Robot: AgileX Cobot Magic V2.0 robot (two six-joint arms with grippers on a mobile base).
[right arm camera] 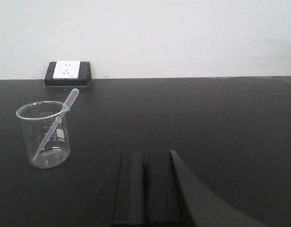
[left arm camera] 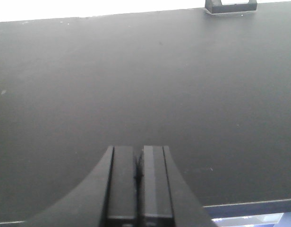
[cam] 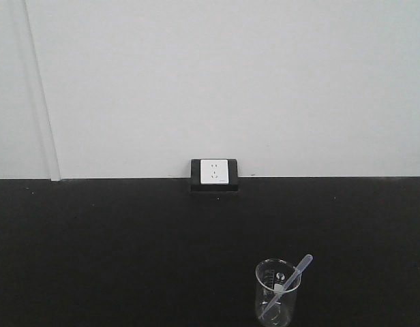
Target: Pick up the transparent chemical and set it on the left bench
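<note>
The beaker [right arm camera: 43,137], upright with a dropper [right arm camera: 56,124] leaning in it, is being seen on the black worktop [right arm camera: 221,118] ahead and left of the right gripper [right arm camera: 145,154], judged nearer, while it and the left gripper [left arm camera: 138,149] are being held closed, empty.

One beaker [cam: 267,291], one pipette [cam: 296,274], one socket [cam: 214,172].
</note>
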